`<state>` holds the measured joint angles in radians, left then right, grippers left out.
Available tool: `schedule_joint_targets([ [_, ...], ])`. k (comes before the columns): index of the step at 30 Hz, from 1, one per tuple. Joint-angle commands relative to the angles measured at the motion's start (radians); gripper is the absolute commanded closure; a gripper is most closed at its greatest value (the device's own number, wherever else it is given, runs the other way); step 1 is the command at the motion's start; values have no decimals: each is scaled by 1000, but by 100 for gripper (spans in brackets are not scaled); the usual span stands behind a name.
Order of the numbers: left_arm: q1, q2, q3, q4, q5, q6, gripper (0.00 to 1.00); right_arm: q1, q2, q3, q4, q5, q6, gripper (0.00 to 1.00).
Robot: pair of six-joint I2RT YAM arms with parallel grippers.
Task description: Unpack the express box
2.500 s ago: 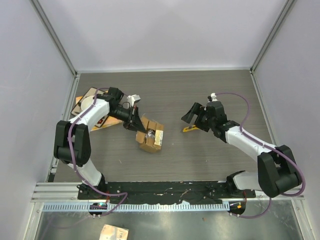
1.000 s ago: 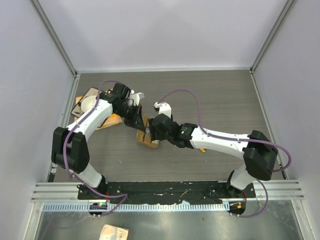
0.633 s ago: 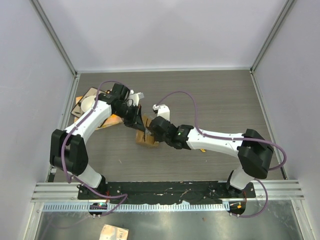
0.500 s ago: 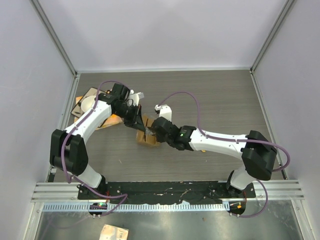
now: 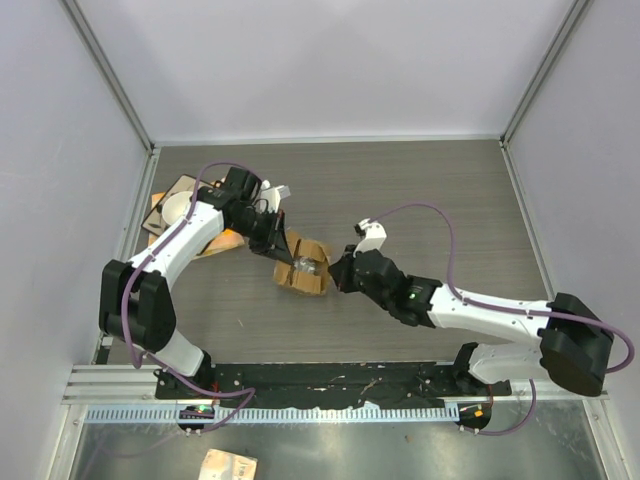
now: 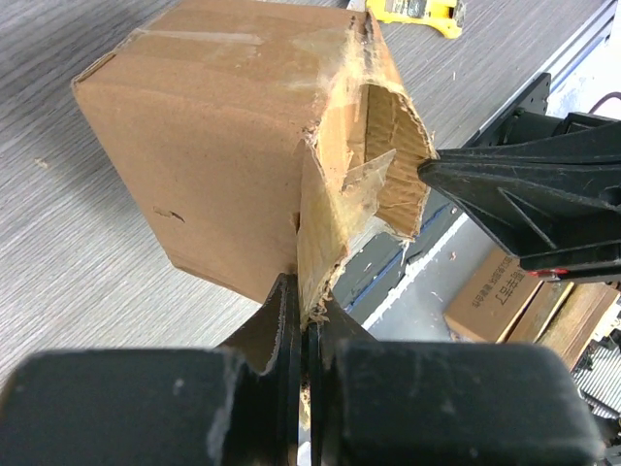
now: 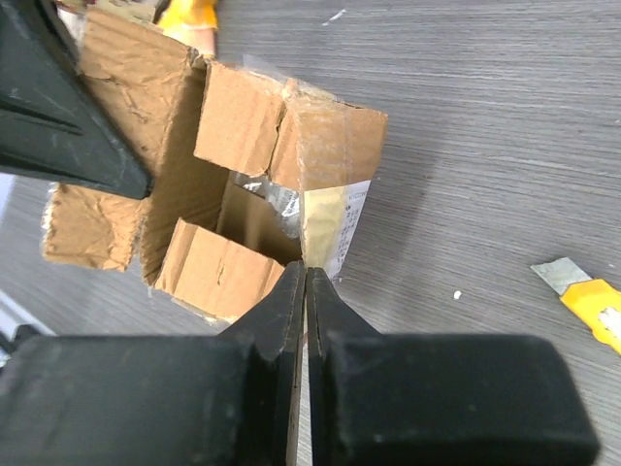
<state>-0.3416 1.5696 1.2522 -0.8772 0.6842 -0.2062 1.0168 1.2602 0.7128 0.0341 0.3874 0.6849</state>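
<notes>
The express box (image 5: 299, 281) sits mid-table with its top flaps spread open. In the left wrist view it (image 6: 204, 126) is a brown carton with torn tape. My left gripper (image 5: 286, 257) (image 6: 307, 297) is shut on the ragged edge of its left flap. My right gripper (image 5: 334, 272) (image 7: 306, 273) is shut on the opposite flap (image 7: 330, 194), the one bearing yellow tape and a strip of white label. Clear crinkled wrapping (image 7: 282, 200) shows inside the box. The right gripper's black fingers (image 6: 524, 194) appear beyond the box in the left wrist view.
A yellow utility knife (image 7: 587, 296) (image 6: 419, 10) lies on the table just right of the box. A flat brown-and-orange card with a white cup (image 5: 176, 207) lies at the far left. Grey walls and metal rails enclose the table.
My right gripper has moved left to the box and shut on the labelled flap. The left gripper has kept its grip.
</notes>
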Motion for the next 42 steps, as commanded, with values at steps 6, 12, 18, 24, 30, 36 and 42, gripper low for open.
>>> schedule_joint_targets([
  [6, 4, -31, 1, -11, 6, 7, 100, -34, -153, -240, 404, -91, 110, 96],
  [12, 4, -28, 1, -29, 38, 22, 100, -55, -192, -347, 449, -91, 177, 99],
  [18, 4, -25, 4, -68, 74, 62, 100, -118, -246, -547, 702, -111, 332, 99],
  [24, 0, -10, 44, -161, 138, 155, 100, -123, -231, -521, 711, -154, 315, 99],
  [30, -42, -63, 84, -197, 102, 237, 100, -124, -231, -336, 508, -213, 136, 75],
  [36, -99, -95, 70, -141, -46, 211, 100, -101, -245, -38, 180, -148, -93, 49],
  [42, -114, -117, 46, -82, -173, 162, 100, 7, -220, 134, 64, -128, -284, 33],
])
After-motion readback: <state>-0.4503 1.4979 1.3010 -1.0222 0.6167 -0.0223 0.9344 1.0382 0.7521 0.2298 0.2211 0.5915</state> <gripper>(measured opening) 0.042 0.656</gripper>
